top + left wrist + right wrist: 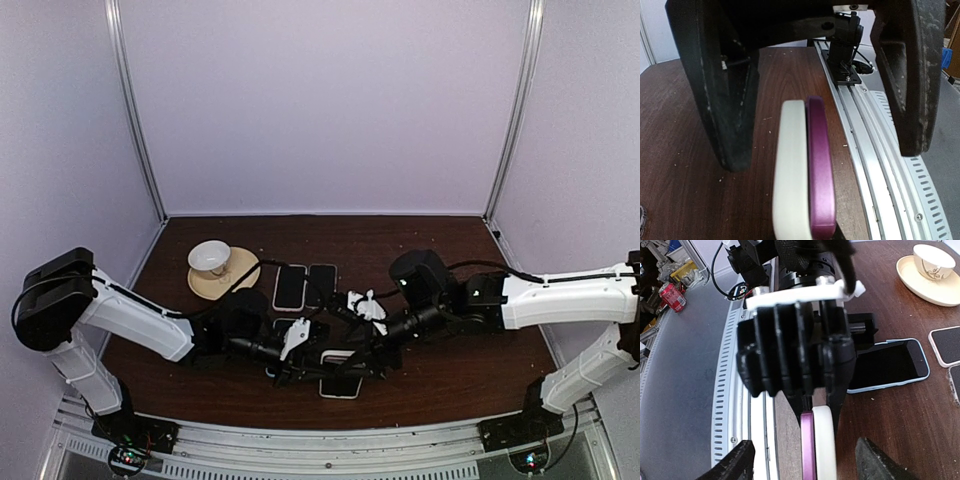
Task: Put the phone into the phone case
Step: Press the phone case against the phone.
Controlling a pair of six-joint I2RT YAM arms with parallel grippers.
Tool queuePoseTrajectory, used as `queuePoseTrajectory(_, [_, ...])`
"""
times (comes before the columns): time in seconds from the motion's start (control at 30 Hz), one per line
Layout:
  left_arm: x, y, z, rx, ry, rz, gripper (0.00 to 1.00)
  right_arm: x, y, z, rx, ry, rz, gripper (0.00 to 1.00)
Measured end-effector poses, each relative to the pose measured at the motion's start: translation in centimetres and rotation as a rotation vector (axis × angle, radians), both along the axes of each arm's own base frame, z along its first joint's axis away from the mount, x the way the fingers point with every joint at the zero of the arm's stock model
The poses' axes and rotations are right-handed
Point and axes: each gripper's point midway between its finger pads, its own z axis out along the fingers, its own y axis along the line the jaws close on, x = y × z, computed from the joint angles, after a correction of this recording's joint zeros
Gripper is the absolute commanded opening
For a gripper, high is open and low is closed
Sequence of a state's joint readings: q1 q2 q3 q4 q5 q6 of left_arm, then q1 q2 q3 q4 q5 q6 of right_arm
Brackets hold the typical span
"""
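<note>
A purple phone (807, 452) and a cream-white phone case (824, 447) stand on edge, pressed flat against each other. My left gripper (800, 365) is shut on one end of the pair. From the left wrist the phone (821, 170) and the case (790, 175) rise from the bottom edge, and that gripper's own fingers are hidden. My right gripper (807, 465) is open, a finger on each side of the pair, apart from both. Its black fingers (730, 100) straddle the pair's far end. From above, the two grippers, left (290, 370) and right (365, 355), meet near the table's front.
A phone in a pale blue case (887, 365) lies flat just beyond the left gripper. Two more phones (305, 286) lie side by side further back. A cup (209, 257) sits on a saucer (232, 280) at the back left. The metal rail (880, 150) runs along the near edge.
</note>
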State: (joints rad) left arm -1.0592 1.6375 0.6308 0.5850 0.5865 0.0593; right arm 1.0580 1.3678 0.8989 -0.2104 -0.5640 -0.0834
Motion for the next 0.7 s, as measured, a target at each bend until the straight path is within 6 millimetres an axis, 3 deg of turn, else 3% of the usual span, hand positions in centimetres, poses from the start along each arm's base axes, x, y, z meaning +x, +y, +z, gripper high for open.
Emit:
queuePoseTrajectory(0.13, [-0.1,0.1,0.0,-0.007,-0.013,-0.006,0.16,0.4,0.4,-0.1,0.023,0.026,0.01,0.49])
queuePoseTrajectory(0.3, [-0.1,0.1,0.0,-0.015,-0.03,-0.011,0.36,0.7,0.6,-2.3,-0.022,0.063,0.01,0.3])
queuePoseTrajectory(0.4, [0.0,0.0,0.3,-0.029,-0.042,-0.011,0.42,0.6,0.5,-3.6,-0.058,0.088,0.013,0.24])
queuePoseTrajectory(0.7, [0.3,0.4,1.4,-0.04,-0.064,0.016,0.41,1.0,0.3,-3.8,-0.071,0.056,-0.001,0.15])
